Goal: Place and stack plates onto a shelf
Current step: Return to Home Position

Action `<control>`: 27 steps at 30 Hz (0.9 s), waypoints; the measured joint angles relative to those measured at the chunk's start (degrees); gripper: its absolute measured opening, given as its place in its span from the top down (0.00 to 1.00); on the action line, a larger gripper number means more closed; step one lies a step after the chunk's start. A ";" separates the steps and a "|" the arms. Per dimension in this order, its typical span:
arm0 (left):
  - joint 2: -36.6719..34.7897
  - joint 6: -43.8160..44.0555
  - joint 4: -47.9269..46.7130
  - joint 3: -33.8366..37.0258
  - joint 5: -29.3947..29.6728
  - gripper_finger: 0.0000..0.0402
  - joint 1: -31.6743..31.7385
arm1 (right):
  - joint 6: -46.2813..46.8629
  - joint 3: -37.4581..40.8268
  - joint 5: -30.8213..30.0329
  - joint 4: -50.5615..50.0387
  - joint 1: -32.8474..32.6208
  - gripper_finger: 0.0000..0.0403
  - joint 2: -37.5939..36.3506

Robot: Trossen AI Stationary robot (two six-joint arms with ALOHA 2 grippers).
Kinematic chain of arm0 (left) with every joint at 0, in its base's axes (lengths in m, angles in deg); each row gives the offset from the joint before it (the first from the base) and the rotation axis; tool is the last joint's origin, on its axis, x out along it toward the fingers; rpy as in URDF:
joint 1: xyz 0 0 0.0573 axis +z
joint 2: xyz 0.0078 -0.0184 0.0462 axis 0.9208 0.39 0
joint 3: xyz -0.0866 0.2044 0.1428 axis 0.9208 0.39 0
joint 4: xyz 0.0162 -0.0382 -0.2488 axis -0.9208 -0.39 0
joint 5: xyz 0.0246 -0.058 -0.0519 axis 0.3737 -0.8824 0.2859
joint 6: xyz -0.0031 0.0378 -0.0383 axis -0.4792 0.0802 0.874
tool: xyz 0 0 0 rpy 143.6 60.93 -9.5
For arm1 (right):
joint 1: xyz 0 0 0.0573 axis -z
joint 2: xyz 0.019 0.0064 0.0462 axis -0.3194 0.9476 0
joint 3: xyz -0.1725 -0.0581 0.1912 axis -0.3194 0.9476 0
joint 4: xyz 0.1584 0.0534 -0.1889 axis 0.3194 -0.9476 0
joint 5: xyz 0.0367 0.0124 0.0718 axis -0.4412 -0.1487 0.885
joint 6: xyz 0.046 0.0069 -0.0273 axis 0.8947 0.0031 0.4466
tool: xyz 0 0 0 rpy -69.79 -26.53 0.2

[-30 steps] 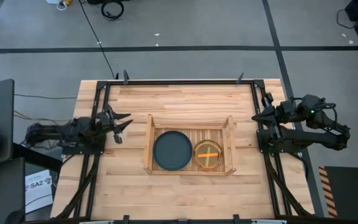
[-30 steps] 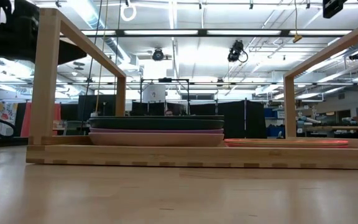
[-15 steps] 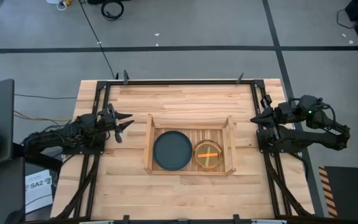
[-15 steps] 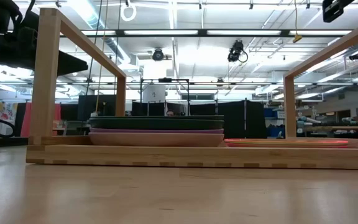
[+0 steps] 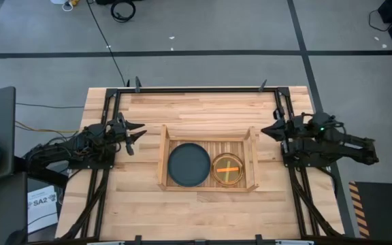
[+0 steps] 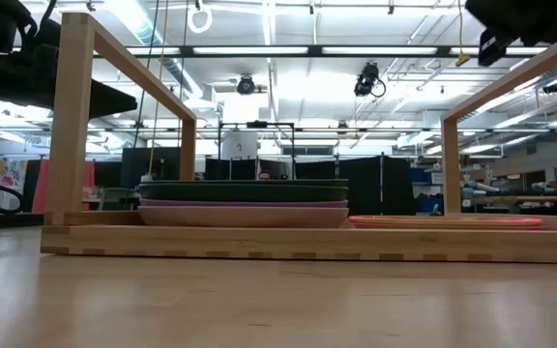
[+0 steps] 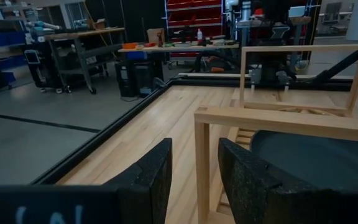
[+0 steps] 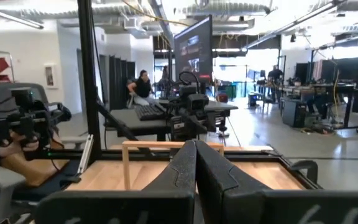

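Observation:
The shelf (image 5: 162, 160) is a light-wood tray in the middle of the table, with corner posts (image 6: 71, 126). In its left half lies a stack topped by a dark grey plate (image 5: 188, 164); in the low view, purple and pink plates (image 6: 245, 211) show beneath it. An orange plate (image 5: 228, 169) lies flat on the slats in the right half. My left gripper (image 5: 139, 132) hovers open just left of the shelf, its fingers (image 7: 154, 177) pointing at the near post. My right gripper (image 5: 264, 131) hovers shut just right of the shelf.
Black metal rails (image 5: 107, 170) run along the table's left and right sides under the arms. Bare wooden tabletop (image 5: 203, 109) lies on the far and near sides of the shelf. A person sits at a desk in the room beyond, seen in the right wrist view.
My right gripper has moved toward the table's left, closer to the shelf's right wall, and its arm now shows larger in the low view. My left arm changed posture early on while its gripper stayed by the shelf's left side. The plates have not moved.

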 joint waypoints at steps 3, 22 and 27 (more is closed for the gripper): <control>0.00 -0.02 -0.04 0.01 -0.01 0.66 0.00 | 0.66 4.24 -0.02 5.04 0.00 0.98 0.00; -0.02 0.00 -0.20 0.12 0.01 0.66 0.00 | 1.99 14.51 -7.34 11.31 0.00 0.97 0.00; -0.01 -0.01 -0.22 0.12 0.03 0.66 0.00 | 2.02 15.71 -7.59 10.18 0.01 0.97 0.00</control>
